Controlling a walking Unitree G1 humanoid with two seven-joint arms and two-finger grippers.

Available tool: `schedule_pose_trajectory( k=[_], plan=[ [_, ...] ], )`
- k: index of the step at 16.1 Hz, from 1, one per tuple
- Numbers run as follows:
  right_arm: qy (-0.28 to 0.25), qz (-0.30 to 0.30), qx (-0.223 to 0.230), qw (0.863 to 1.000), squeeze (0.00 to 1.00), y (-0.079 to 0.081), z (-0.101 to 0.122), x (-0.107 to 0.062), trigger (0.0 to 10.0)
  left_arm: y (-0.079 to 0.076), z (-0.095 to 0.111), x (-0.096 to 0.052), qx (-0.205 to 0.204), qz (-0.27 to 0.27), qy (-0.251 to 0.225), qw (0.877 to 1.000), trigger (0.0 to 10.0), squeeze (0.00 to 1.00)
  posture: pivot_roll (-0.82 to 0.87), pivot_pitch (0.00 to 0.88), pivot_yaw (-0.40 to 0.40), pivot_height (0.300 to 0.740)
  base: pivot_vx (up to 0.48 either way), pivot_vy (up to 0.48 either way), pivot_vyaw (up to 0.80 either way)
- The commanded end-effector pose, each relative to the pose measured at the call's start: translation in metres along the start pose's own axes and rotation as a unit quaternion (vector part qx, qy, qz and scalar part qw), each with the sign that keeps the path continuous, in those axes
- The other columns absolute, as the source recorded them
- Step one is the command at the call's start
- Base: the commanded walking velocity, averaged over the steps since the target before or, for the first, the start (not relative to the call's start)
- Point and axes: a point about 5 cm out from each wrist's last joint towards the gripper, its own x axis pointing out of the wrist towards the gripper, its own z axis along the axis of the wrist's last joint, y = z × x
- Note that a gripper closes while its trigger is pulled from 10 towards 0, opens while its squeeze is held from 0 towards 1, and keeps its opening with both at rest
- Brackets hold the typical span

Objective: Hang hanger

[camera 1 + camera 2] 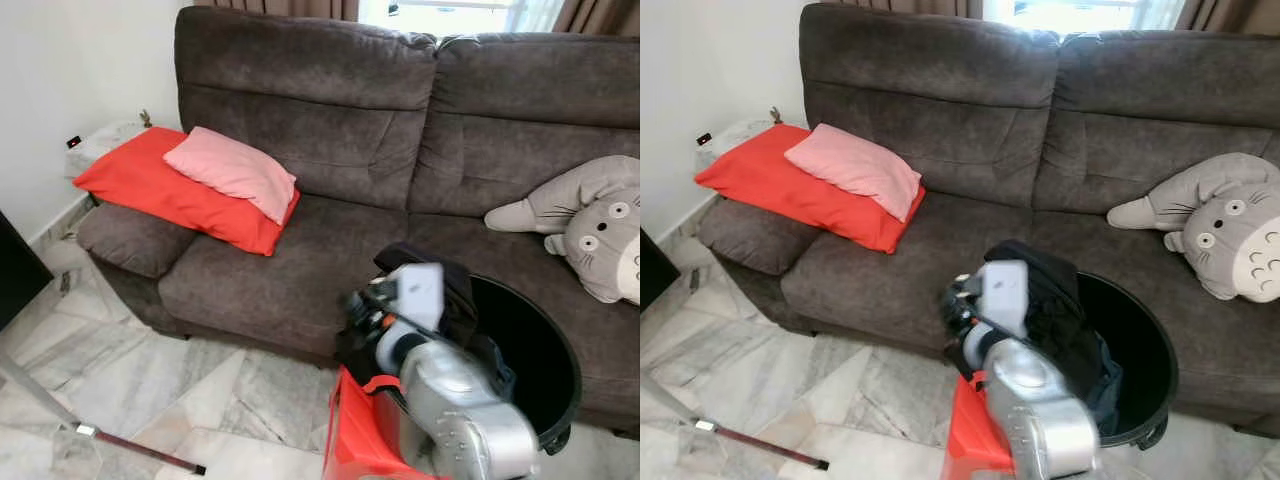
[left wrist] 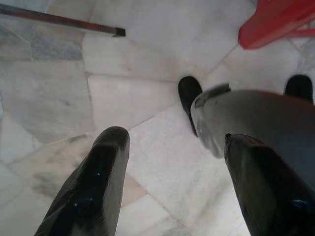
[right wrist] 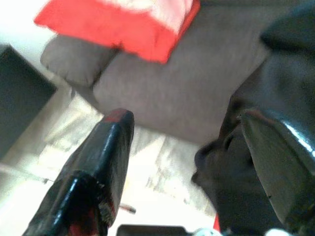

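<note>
Behind the work stood a sofa (image 1: 330,150). Dark clothes (image 1: 1055,310) were draped over a black basket's (image 1: 545,365) rim. The right gripper (image 3: 189,162) was spread wide beside them, probably for reaching; the left gripper (image 2: 172,182) hung wide over the floor (image 2: 74,88). No hanger could be made out.

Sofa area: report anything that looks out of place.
Dark clothing spills over the rim of the black basket before the sofa, beside the right gripper. The pink pillow lies askew on a red cushion.

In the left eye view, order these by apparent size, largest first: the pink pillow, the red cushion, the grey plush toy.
1. red cushion
2. grey plush toy, partly cut off by the picture edge
3. pink pillow

The last two clearly differ.
</note>
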Motion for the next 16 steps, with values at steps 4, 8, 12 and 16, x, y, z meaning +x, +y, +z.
schedule_pose_trajectory(
  k=[4, 8, 12, 16],
  plan=[
    [0.054, 0.029, 0.049, 0.997, 0.0, 0.019, -0.015, -0.01, 10.0, 0.001, -0.009, -0.002, -0.004, 0.002, 0.013, 1.0, 10.0, 0.0, -0.13, 0.073, 0.023, 0.74, 0.0, 0.0, 0.0],
    [0.089, 0.017, 0.01, 0.996, 0.0, 0.0, -0.015, -0.015, 10.0, -0.003, -0.006, 0.0, -0.007, -0.004, 0.009, 1.0, 10.0, 0.0, -0.13, 0.077, 0.018, 0.74, 0.0, 0.0, 0.0],
    [-0.047, -0.043, -0.178, 0.982, 0.0, -0.053, 0.014, -0.018, 10.0, 0.001, -0.006, -0.001, -0.004, -0.003, 0.01, 1.0, 10.0, 0.0, -0.13, 0.084, 0.021, 0.74, 0.0, 0.0, 0.0],
    [-0.086, -0.004, -0.21, 0.974, 0.0, -0.077, 0.013, -0.021, 10.0, 0.006, -0.007, -0.002, -0.003, 0.0, 0.012, 1.0, 10.0, 0.0, -0.13, 0.095, 0.029, 0.74, 0.0, 0.0, 0.0]
  ],
)
